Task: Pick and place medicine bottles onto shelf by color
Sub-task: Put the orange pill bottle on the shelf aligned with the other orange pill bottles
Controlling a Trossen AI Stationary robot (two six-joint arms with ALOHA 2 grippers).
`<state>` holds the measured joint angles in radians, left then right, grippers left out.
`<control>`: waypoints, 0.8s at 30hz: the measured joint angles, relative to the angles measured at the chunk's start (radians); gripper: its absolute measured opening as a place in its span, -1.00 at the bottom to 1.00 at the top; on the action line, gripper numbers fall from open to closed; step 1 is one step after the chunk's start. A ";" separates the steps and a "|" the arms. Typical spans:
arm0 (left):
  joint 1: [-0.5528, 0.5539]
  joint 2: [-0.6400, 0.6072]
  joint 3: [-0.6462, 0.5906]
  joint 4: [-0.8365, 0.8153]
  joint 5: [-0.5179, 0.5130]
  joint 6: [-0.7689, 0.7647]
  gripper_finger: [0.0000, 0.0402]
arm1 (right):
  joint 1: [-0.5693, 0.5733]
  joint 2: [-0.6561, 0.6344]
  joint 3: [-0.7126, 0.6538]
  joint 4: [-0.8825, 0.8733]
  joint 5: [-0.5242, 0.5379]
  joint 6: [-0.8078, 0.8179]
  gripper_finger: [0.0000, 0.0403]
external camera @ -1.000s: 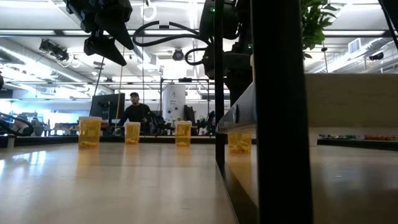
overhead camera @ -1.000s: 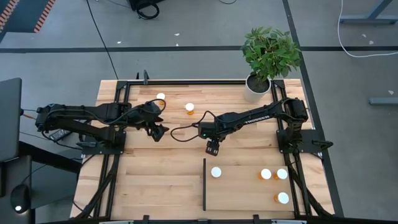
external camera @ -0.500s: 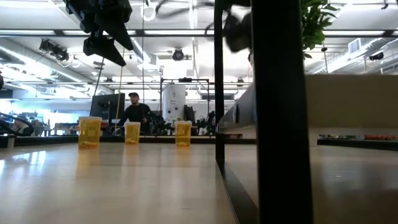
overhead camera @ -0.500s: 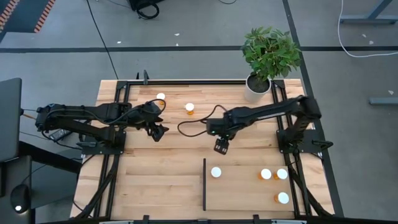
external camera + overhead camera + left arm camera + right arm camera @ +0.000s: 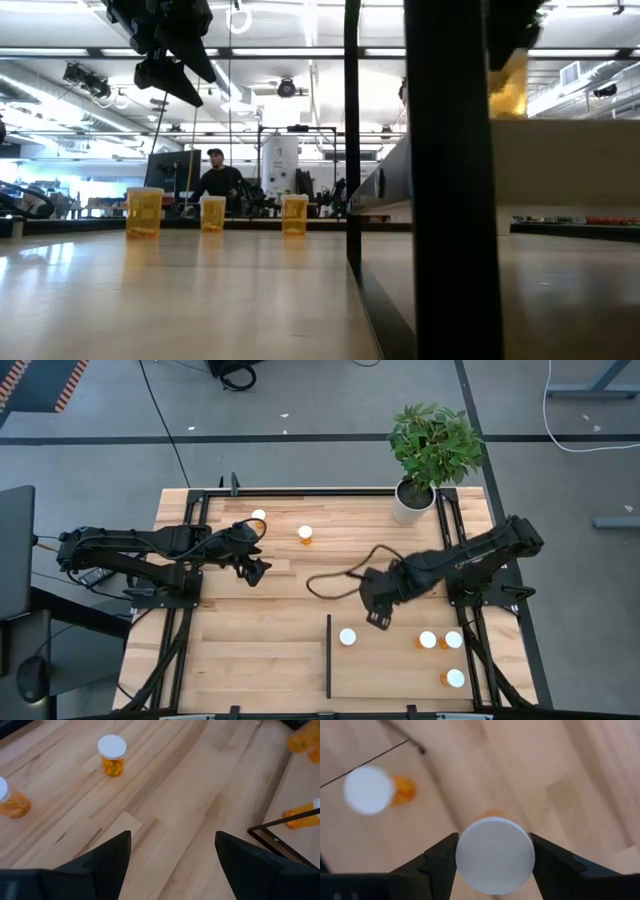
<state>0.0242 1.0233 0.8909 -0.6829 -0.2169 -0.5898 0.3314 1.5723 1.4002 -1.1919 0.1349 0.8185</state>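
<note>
My right gripper (image 5: 378,616) hangs over the far left corner of the shelf (image 5: 390,672), shut on an orange medicine bottle with a white cap (image 5: 495,855). The bottle's orange body (image 5: 508,88) shows high in the low view. Several other white-capped orange bottles stand on their bases on the shelf, one (image 5: 347,636) just near-left of my right gripper. Two more (image 5: 259,515) (image 5: 305,534) stand on the table's far part. My left gripper (image 5: 255,572) hangs open above the table left of centre, with nothing between its fingers (image 5: 172,865). My right gripper pinches the bottle at its white cap (image 5: 463,857), one finger on each of two opposite sides. The fingers come from above, pointing down. The bottle hangs upright below them, clear of the table and the shelf.
A thin black strip (image 5: 329,655) bounds the shelf's left side. A potted plant in a white pot (image 5: 411,501) stands at the far right corner. Black frame rails run along both sides. Bare wood lies between the two arms.
My right gripper has risen and swung toward the table's right and near edges, rolling somewhat. It has carried the orange bottle up off the table, from the middle to above the shelf's far left corner.
</note>
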 joint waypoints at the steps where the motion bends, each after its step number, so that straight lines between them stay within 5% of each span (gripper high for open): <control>1: 0.000 0.000 0.000 0.000 0.000 0.000 0.46 | 0.026 0.000 0.000 0.000 0.001 0.027 0.15; 16: 0.000 0.000 0.000 0.006 0.000 0.000 0.46 | 0.370 -0.002 0.000 0.033 0.009 0.461 0.15; 24: 0.000 0.000 0.000 0.007 0.000 0.002 0.46 | 0.547 -0.002 -0.001 0.065 0.028 0.548 0.15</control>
<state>0.0240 1.0233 0.8909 -0.6758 -0.2165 -0.5878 0.8786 1.5707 1.3994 -1.1271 0.1627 1.3667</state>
